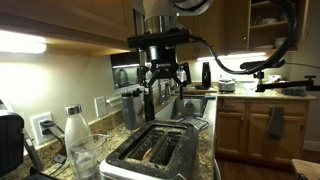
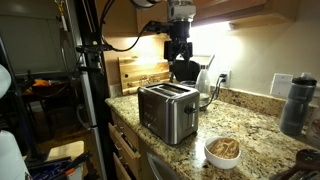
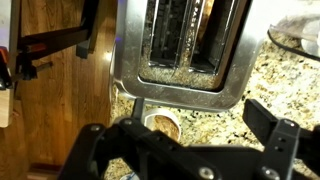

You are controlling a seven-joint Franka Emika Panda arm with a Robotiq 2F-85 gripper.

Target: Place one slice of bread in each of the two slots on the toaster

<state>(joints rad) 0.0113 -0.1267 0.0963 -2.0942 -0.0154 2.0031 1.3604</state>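
Observation:
The shiny steel toaster point(image 1: 152, 152) point(image 2: 167, 112) stands on the granite counter, and its top fills the upper part of the wrist view point(image 3: 185, 75). Its two slots point(image 3: 168, 35) run side by side. A tan-brown slice of bread point(image 3: 207, 30) shows in the right-hand slot in the wrist view. The other slot looks dark, and I cannot tell what it holds. Brown shapes show dimly in the slots in an exterior view point(image 1: 160, 148). My gripper point(image 1: 165, 78) point(image 2: 181, 62) point(image 3: 180, 135) hangs above the toaster, open and empty.
A small bowl of brown food point(image 2: 222, 150) point(image 3: 163, 124) sits on the counter beside the toaster. A glass bottle point(image 1: 75, 130) and a glass point(image 1: 88, 156) stand next to it. A kettle point(image 2: 205, 85), a cutting board point(image 2: 140, 72) and a dark bottle point(image 2: 293, 102) stand nearby.

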